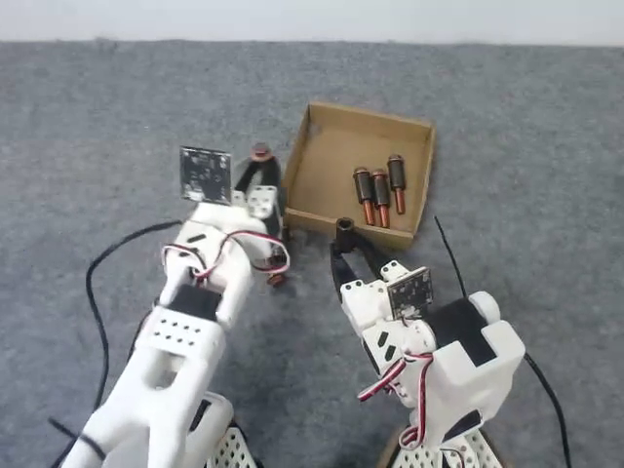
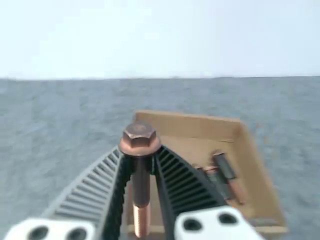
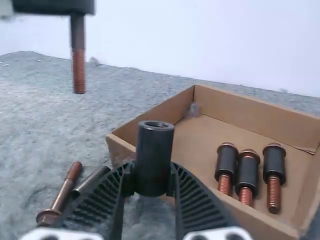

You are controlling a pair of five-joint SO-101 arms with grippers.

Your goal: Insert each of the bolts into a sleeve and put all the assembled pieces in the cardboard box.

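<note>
Watching these two arms, I'd say they're a good way through. Three assembled pieces [image 1: 380, 195] already lie side by side in the cardboard box [image 1: 366, 113], toward its near right corner. The left gripper [image 2: 140, 159] is clamped on a bolt [image 2: 140, 137], head up and shank hanging down, just outside the box's left wall. The right gripper [image 3: 151, 175] pinches a sleeve [image 3: 155, 145] upright, bore facing up, just outside the box's near wall. Bolt and sleeve are apart, so that pair isn't joined yet. One more loose bolt [image 3: 59, 199] and what looks like a spare sleeve [image 3: 91, 180] lie on the grey mat [image 1: 97, 117] by the box's near left corner. My guess: three done, one in hand, one to go.
</note>
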